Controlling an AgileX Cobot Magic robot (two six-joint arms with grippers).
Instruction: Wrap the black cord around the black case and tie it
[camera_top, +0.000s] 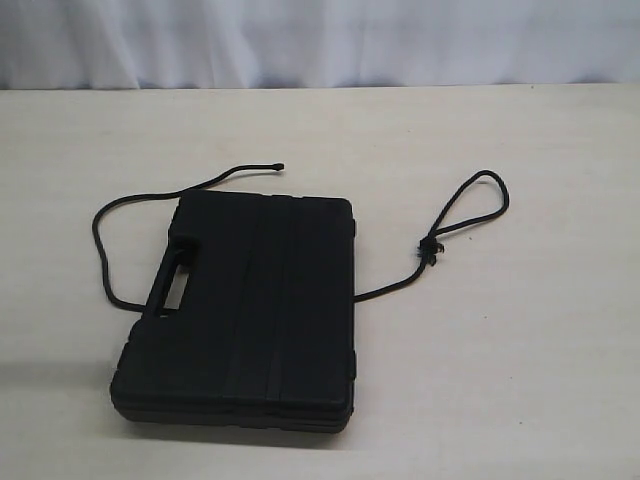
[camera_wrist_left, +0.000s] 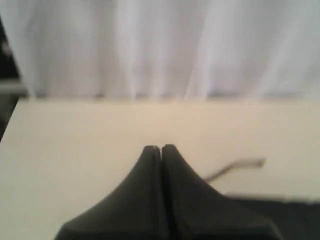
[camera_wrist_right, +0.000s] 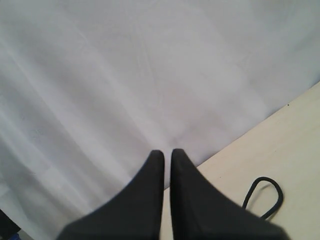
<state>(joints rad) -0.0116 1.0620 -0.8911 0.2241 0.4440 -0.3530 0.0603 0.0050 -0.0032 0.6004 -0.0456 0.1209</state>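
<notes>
Two pairs of jaws hang shut and empty. The black cord (camera_top: 429, 250) passes under the black case (camera_top: 255, 310): its loop beyond your right jaws, free tip beyond the left. Tugging either end could pull it free.

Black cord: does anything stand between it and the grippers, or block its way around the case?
Nothing visible does. The black cord lies on bare table, its ends free beside the black case. The cord's free tip lies ahead of the left gripper, its loop ahead of the right gripper.
</notes>
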